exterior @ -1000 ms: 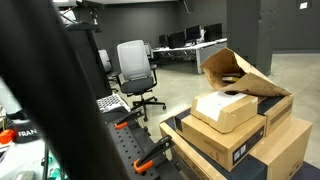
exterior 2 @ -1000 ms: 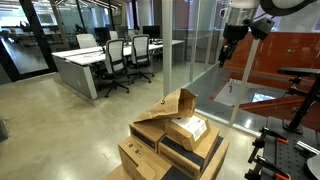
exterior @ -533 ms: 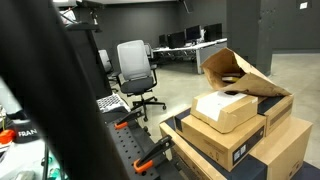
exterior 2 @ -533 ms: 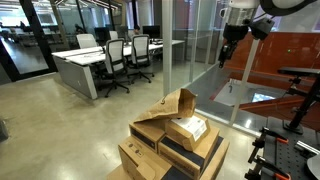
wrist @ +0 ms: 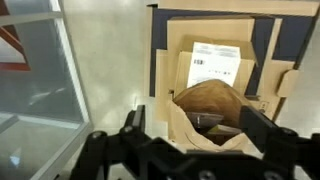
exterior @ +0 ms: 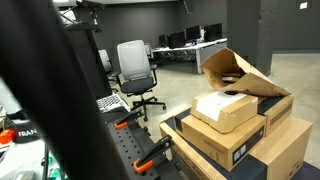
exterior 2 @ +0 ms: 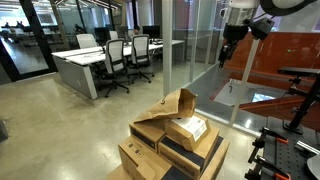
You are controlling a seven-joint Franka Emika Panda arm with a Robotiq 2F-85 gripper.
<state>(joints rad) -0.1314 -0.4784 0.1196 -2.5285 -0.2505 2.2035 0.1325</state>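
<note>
The labelled box (wrist: 214, 68) lies flat on top of the cardboard stack (exterior: 225, 145), probably steadied by the wider cartons beneath it. Just beside it, the open paper bag has its mouth raised, so its inside faces upward. The arm (exterior 2: 262, 10) reaches in from high up with the wrist turned down, hanging the tool (exterior 2: 225, 60) well above the stack. In the wrist view its fingers (wrist: 130, 125) stand wide apart and hold nothing.

I see an open brown paper bag (wrist: 208, 104), its mouth splayed upward and something dark inside, sitting atop a stack of flat cartons (exterior: 243, 148). Right beside it lies a smaller closed tan box (wrist: 214, 62) with a white label (wrist: 214, 70) on top.
</note>
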